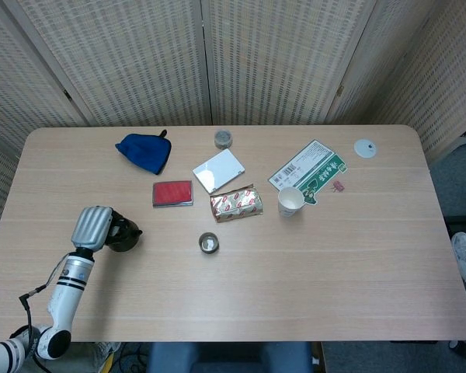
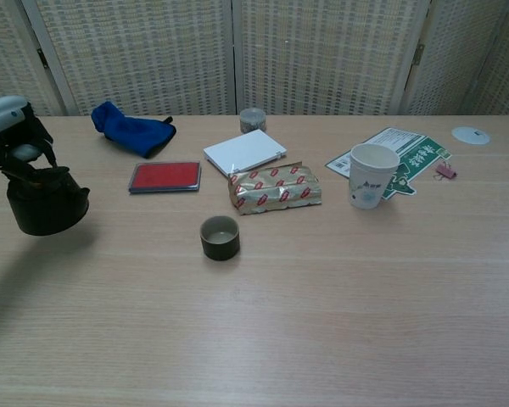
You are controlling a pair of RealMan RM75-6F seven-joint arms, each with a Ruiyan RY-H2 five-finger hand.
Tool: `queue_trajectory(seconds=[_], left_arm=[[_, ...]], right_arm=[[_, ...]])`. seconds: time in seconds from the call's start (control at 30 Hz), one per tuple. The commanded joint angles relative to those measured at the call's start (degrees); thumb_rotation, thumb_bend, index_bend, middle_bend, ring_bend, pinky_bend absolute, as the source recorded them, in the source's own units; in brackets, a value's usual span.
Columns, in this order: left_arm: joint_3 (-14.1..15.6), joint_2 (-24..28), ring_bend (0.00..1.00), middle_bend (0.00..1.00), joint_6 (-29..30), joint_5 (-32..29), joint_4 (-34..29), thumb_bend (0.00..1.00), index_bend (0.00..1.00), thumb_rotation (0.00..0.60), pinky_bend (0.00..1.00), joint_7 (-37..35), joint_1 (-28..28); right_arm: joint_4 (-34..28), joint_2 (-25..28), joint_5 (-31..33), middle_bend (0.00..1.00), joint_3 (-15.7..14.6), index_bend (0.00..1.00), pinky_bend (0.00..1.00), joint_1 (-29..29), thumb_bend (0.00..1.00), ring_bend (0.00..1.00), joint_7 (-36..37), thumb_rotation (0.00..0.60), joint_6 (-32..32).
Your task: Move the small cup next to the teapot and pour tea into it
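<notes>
A small dark cup [image 1: 209,243] [image 2: 220,237] stands upright on the table a little left of centre, with nothing touching it. My left hand [image 1: 92,227] [image 2: 10,142] grips the black teapot [image 1: 123,235] [image 2: 44,203] from above and holds it just off the table at the left side. The teapot's spout points right, toward the cup. A wide stretch of bare tabletop separates the teapot from the cup. My right hand shows in neither view.
Behind the cup lie a foil snack packet [image 1: 236,204], a red flat case [image 1: 172,193], a white box [image 1: 218,170] and a blue cloth [image 1: 144,151]. A paper cup [image 1: 290,201] stands by a green leaflet [image 1: 307,171]. A small tin [image 1: 223,139] sits at the back.
</notes>
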Motion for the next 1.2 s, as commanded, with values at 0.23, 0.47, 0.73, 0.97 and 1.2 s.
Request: queue_trajectory(seconds=[0.23,0.47,0.73,0.97,1.2], left_arm=[[0.28,0.54,1.00,1.00,0.76,1.38,-1.53,0.34,1.00,0.571,0.56,1.01,-0.20],[0.90,-0.16,1.00,1.00,1.58,4.55,-2.86,0.34,1.00,0.559,0.56,3.52,-1.46],[0.89,-2.27,1.00,1.00,0.54,6.36,-3.08,0.34,1.00,0.532,0.56,7.12,-4.05],[0.29,-5.12,1.00,1.00,0.12,7.17,-1.56,0.34,1.00,0.525,0.56,9.11,-6.22],[0.36,-7.61,1.00,1.00,0.12,8.34,0.31,0.34,1.00,0.520,0.56,11.04,-7.90]], right_arm=[[0.26,0.02,0.00,0.22,0.14,0.20,0.27,-0.08,0.20,0.15,0.31,0.600,0.07],[-0.09,1.14,0.24,0.22,0.79,0.20,0.27,-0.23,0.20,0.15,-0.04,0.600,0.75],[-1.09,2.22,0.45,0.22,1.20,0.20,0.27,-0.56,0.20,0.15,-0.44,0.600,1.52],[-1.28,2.37,0.34,0.22,1.20,0.20,0.27,-0.70,0.20,0.15,-0.46,0.600,1.75],[-1.46,2.52,0.40,0.22,1.20,0.20,0.27,-0.83,0.20,0.15,-0.42,0.600,1.84]])
